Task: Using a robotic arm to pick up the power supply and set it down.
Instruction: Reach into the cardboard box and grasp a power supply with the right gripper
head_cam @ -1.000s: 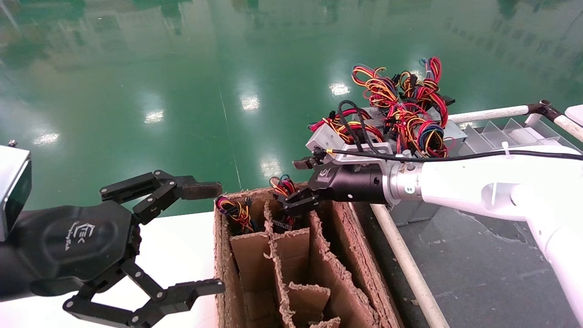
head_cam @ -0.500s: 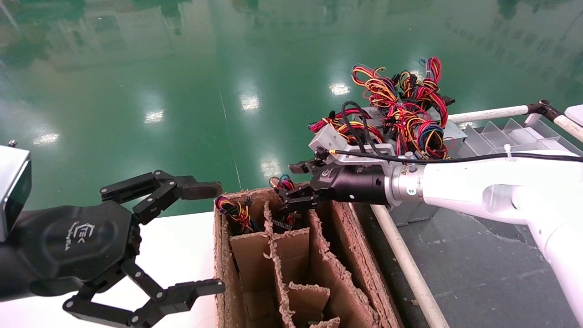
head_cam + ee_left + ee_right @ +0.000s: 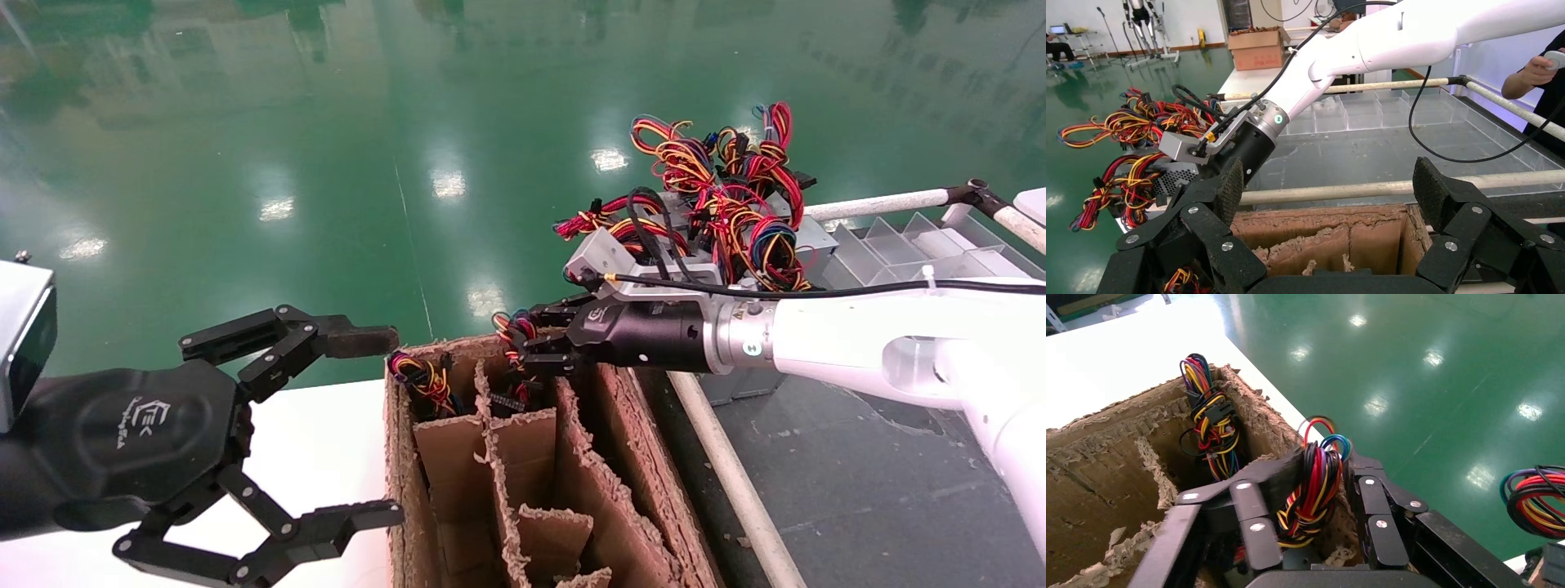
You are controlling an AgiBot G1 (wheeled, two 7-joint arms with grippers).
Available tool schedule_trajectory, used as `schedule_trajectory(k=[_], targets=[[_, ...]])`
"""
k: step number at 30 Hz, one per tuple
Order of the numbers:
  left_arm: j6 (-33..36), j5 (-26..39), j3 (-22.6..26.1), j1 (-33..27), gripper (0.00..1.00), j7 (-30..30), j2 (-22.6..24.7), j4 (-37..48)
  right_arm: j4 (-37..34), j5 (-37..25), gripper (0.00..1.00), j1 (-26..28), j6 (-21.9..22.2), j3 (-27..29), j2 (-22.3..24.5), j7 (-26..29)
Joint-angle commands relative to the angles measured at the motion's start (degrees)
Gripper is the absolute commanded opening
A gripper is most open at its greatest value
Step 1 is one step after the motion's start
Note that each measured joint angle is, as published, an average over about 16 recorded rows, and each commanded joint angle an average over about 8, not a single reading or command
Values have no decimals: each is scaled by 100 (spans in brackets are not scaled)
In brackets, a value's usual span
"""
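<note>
A power supply sits in the second slot of the cardboard box (image 3: 625,457), and only its red, yellow, orange and blue wire bundle (image 3: 510,328) (image 3: 1313,489) shows above the rim. My right gripper (image 3: 527,349) (image 3: 1316,478) reaches over the far end of the box, with its fingers shut on that bundle from both sides. The grey body is hidden down in the slot. My left gripper (image 3: 372,426) (image 3: 1330,193) hangs wide open over the white table, left of the box, holding nothing.
Another wire bundle (image 3: 422,377) (image 3: 1209,425) stands in the neighbouring slot. Several grey power supplies with tangled wires (image 3: 719,204) (image 3: 1125,138) are piled behind my right wrist. A white rail (image 3: 731,478) and a clear divided tray (image 3: 899,237) lie to the right.
My right gripper moved slightly right and down onto the wire bundle, and its fingers closed around it. The left arm has not moved.
</note>
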Motion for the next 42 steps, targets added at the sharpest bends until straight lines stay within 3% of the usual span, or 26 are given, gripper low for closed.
schedule_trajectory(k=[1,22,35,42], targets=[[0,0,0,0,100,0,0,0,-23,19,0,4,-33,11,17,-25],[0,-1,1,0,100,1,0,0,-95,403,0,106,-602,268,257,-198],[-1,-1,2,0,100,1,-1,0,312,1052,0,404,-1467,712,867,-210],[-1,-2,2,-1,100,1,-1,0,835,1310,0,602,-1647,899,1228,24]])
